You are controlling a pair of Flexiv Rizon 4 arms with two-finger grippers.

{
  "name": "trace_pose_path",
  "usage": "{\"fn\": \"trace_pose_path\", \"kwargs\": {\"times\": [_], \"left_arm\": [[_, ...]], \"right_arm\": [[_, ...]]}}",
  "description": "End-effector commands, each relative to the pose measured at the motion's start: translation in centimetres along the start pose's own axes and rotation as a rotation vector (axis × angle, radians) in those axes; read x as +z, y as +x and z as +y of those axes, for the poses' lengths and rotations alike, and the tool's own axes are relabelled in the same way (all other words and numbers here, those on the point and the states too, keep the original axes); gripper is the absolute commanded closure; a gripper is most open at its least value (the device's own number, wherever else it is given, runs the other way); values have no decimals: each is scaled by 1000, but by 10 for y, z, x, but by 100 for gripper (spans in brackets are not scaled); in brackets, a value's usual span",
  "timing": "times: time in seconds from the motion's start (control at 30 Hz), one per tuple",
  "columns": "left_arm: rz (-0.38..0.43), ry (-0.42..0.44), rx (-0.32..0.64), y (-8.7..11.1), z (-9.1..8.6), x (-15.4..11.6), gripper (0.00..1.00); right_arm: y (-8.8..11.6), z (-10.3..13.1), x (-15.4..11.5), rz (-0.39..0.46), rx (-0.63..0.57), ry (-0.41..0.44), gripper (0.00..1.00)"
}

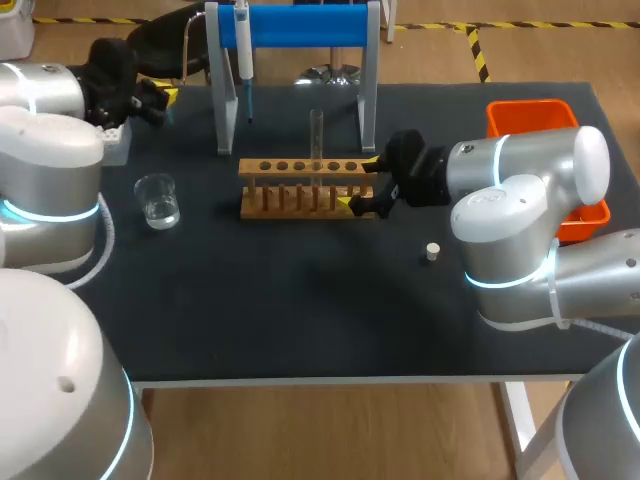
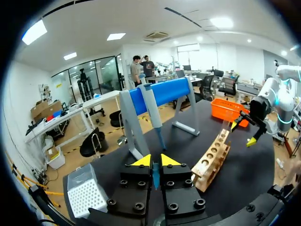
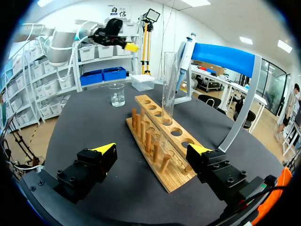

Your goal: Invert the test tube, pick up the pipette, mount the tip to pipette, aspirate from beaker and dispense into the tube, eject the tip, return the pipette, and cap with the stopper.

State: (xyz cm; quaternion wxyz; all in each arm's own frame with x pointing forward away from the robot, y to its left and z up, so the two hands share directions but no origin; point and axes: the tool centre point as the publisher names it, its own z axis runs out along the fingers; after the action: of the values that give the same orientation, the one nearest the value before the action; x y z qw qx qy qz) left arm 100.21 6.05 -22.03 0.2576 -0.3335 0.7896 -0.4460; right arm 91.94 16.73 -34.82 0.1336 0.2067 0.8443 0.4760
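At the far left of the surface [image 1: 300,320] sits the tip box [image 1: 118,142], with the left gripper [image 2: 153,162] just above and beside it. Its fingers are pressed almost together, and I can make out something small held between them. The beaker [image 1: 158,200], holding some clear liquid, stands nearer the front. The pipette [image 2: 153,110] hangs on the blue-barred stand [image 1: 300,25] with its long axis vertical. In the left wrist view it lies straight ahead of the left fingers, and the left arm is clearly the nearer one, so fetching the pipette looks like that arm's job. It would need to part its fingers first. The test tube [image 3: 168,87] stands upright in a hole of the wooden rack [image 1: 300,190]. The right gripper [image 1: 362,183] has its fingers spread wide to either side of the rack's right end, gripping nothing, and the tube lies ahead of them. The stopper [image 1: 432,252] lies alone on the surface below that arm, and the orange bin [image 1: 530,115] is at the far right.
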Motion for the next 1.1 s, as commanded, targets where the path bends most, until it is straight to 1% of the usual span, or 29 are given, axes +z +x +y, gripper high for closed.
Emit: {"fn": "trace_pose_path", "kwargs": {"times": [0.03, 0.6, 0.63, 0.73, 0.87, 0.9, 1.0, 1.03, 1.1], "left_arm": [[25, -40, -1, -1, -2, -38, 100], [25, -40, -1, -1, -2, -38, 100], [51, -22, 28, 10, -8, -41, 100], [95, 10, 62, 45, -26, -53, 100], [159, -6, 115, 95, -46, -64, 100], [185, -11, 129, 112, -52, -65, 100], [239, -11, 157, 143, -64, -64, 100], [274, -9, 174, 159, -70, -61, 100], [332, -18, 184, 182, -75, -55, 100]], "right_arm": [[-1, 0, -1, 3, 0, 2, 0], [-1, 0, -1, 3, 0, 2, 0], [-1, 0, -1, 3, 0, 2, 0], [-1, 0, -1, 3, 0, 2, 0], [-1, 0, -1, 3, 0, 2, 0], [-1, 0, -1, 3, 0, 2, 0], [-1, 0, -1, 3, 0, 2, 0], [-1, 0, -1, 3, 0, 2, 0], [-1, 0, -1, 3, 0, 2, 0]]}}
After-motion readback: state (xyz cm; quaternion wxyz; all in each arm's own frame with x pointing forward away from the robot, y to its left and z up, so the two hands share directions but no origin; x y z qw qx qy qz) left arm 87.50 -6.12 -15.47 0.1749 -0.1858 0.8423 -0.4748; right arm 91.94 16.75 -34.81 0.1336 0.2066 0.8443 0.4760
